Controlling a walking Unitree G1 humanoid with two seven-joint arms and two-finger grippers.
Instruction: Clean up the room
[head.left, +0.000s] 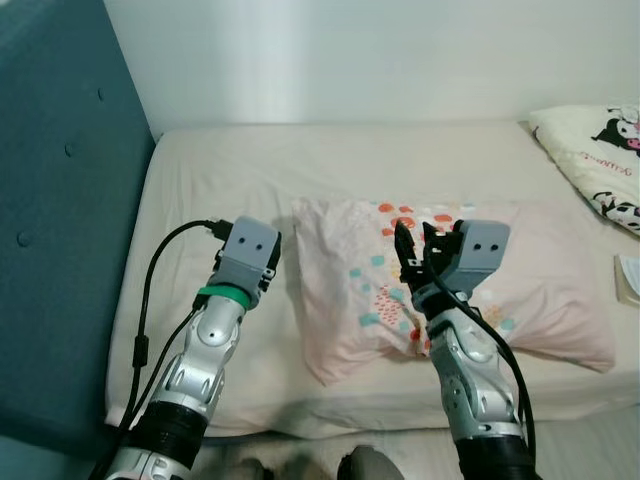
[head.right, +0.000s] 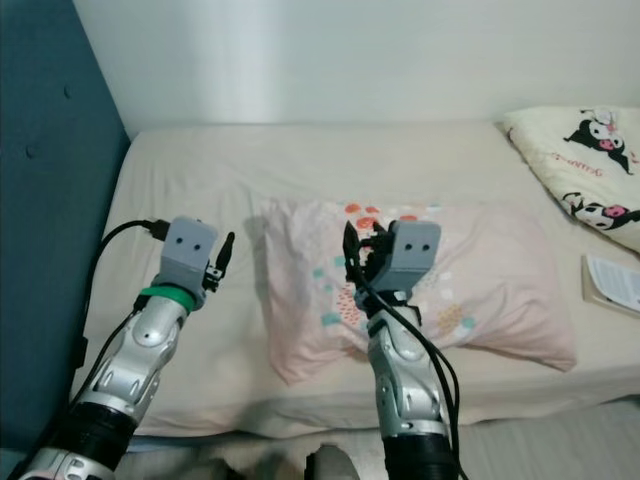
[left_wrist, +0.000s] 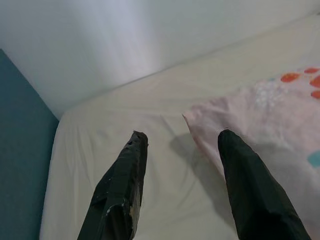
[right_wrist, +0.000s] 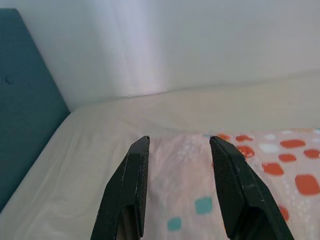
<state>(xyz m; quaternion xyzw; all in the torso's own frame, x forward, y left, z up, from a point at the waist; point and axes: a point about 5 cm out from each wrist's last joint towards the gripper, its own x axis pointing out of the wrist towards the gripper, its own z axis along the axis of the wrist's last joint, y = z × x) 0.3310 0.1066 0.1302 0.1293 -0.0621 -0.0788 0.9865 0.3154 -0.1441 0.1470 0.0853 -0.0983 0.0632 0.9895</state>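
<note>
We are counting two pillows on the bed (head.left: 250, 170). One pink pillow (head.left: 540, 290) with orange and blue spots is lying flat in the middle of the bed. One cream pillow (head.left: 590, 160) with black cartoon faces is lying at the far right edge. We are also seeing one thing that may be a book or some paper (head.right: 612, 283) at the right side of the bed, but it is too small for us to be sure.

We are holding both arms out over the bed. Our left gripper (left_wrist: 180, 150) is hanging above the cream sheet, just beside the left edge of the pink pillow. Its two black fingers (left_wrist: 125, 180) are standing wide apart and are holding nothing. Our right gripper (right_wrist: 177, 150) is hanging above the spotted part of the pink pillow. Its two fingers (right_wrist: 132, 175) are spread apart too, with nothing between them.

The sheet is looking plain and a little wrinkled. One blue padded headboard (head.left: 50, 200) is standing along the left side of the bed. One white wall (head.left: 350, 50) is running behind the bed.
</note>
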